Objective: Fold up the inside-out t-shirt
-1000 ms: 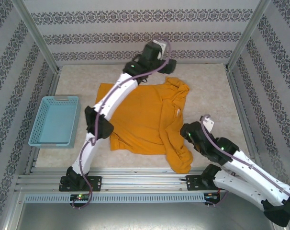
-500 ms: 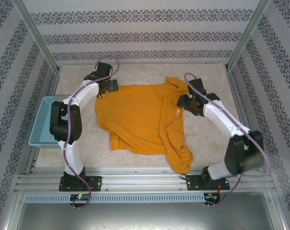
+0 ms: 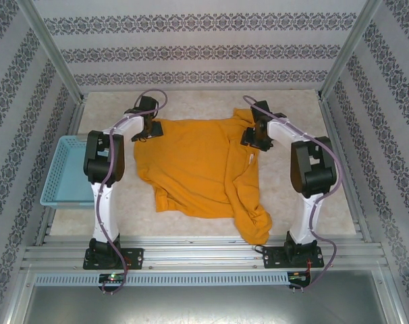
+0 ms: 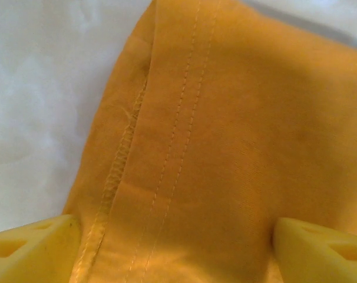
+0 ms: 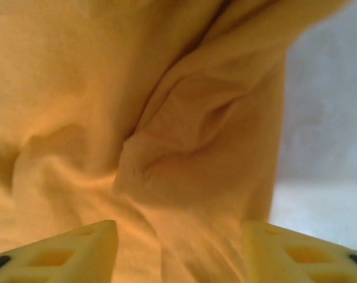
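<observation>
The left tool and right tool gape empty astride the mustard-orange cotton t-shirt. They seem placed to pinch its far corners for folding.

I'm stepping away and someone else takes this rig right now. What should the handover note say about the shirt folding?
Left gripper: open, jaws straddling the stitched hem at the far-left edge of the mustard-orange cotton t-shirt.
Right gripper: open, over bunched fabric at the shirt's far-right side.
Shirt: spread mostly flat in the middle of the table, right side rumpled, a flap trailing toward the near edge.
Done: no fold visible.
Left: probably close both grippers on the far edge, then fold.
</observation>
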